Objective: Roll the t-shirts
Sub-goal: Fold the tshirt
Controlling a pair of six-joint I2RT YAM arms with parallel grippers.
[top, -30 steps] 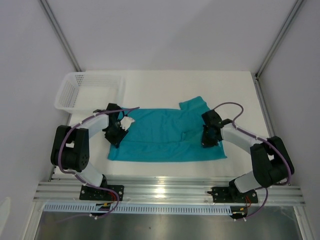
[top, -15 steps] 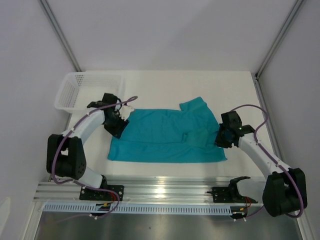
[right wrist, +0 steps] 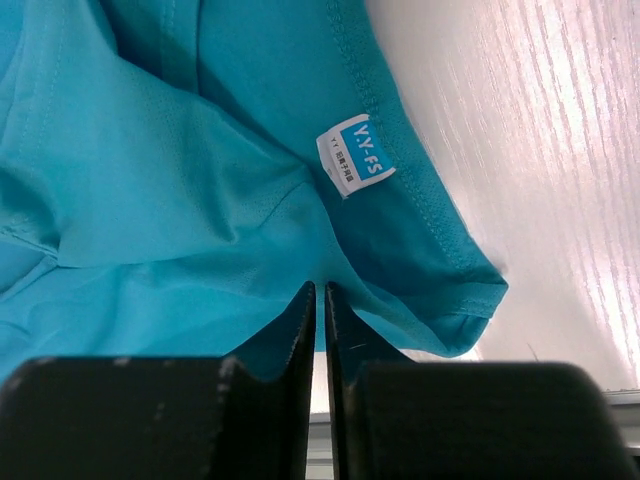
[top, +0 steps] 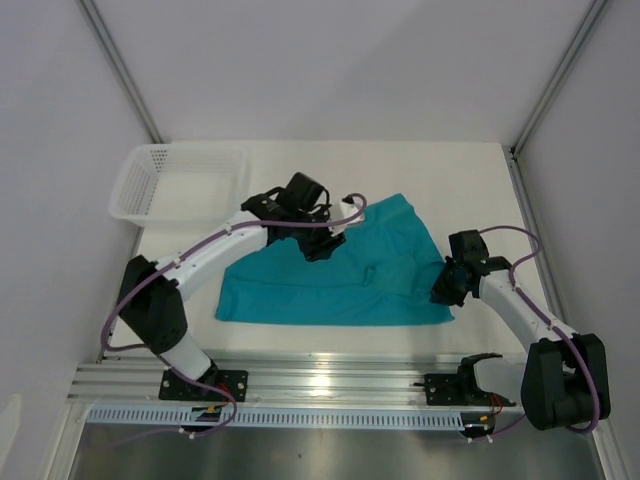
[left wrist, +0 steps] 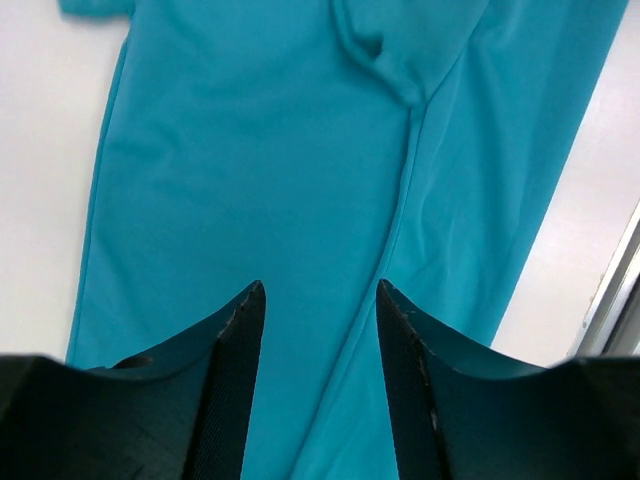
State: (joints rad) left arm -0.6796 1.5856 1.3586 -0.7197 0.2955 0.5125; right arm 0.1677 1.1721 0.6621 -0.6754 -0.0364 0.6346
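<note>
Left pincer (left wrist: 318, 290) half open over t-shirt (left wrist: 300, 150), empty; right pincer (right wrist: 321, 290) nearly closed, just over its edge.

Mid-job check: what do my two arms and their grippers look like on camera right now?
Both arms have white links and bulky black joints, with a purple cable looping along each. The left gripper and right gripper carry matte black, tapered fingers, scuffed at the edges.

left pincer (top: 328, 243): t-shirt (top: 380, 292) left edge → its middle | right pincer (top: 441, 292): out to right hem
</note>
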